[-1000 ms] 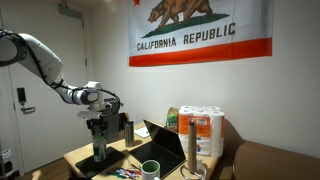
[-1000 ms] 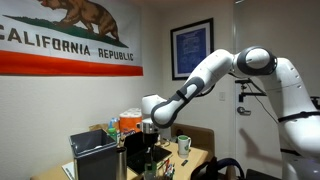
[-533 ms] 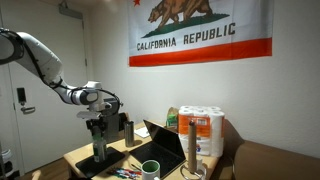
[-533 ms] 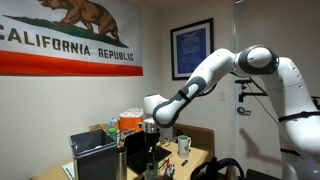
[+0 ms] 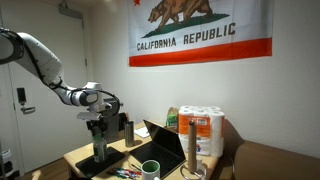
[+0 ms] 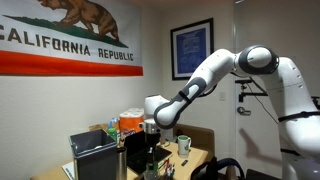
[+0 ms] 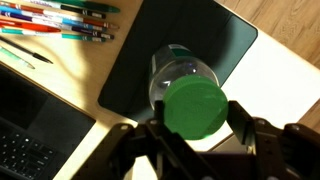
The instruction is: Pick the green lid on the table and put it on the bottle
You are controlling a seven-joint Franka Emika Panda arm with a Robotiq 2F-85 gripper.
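Clamped on the green lid (image 7: 193, 105) in the wrist view: tool (image 7: 197, 124) narrowed to the cap's width, with a dark finger (image 7: 243, 122) against each side. Held directly over the bottle (image 7: 172, 72), covering its mouth and hiding the neck. Cannot tell whether seated on the neck or just above it. Below the lid, only the clear rounded shoulder of the bottle on show. Stands upright on a black mat (image 7: 200, 35), toward the mat's lower edge in this view. Beyond the mat, in the upper left of the view, a row of coloured markers (image 7: 60, 20) on the wooden surface (image 7: 290, 20). In the lower left, the keyboard of an open laptop (image 7: 30, 140), just beside the mat.

In an exterior view, comes in from the side as a white arm (image 5: 40, 58) and points the tool (image 5: 98, 128) straight down over the bottle (image 5: 99, 153). Nearby on the same surface (image 5: 80, 158): a slim silver-grey flask (image 5: 128, 131), the laptop (image 5: 162, 140), a white green-rimmed cup (image 5: 150, 168) and a pack of paper towel rolls (image 5: 203, 130). On the wall behind, a California Republic flag (image 5: 200, 30).

In an exterior view, tool (image 6: 150, 128) pointed down among dark items, with bottle and lid too hard to pick out. Framed picture (image 6: 190, 48) on the wall behind the arm.
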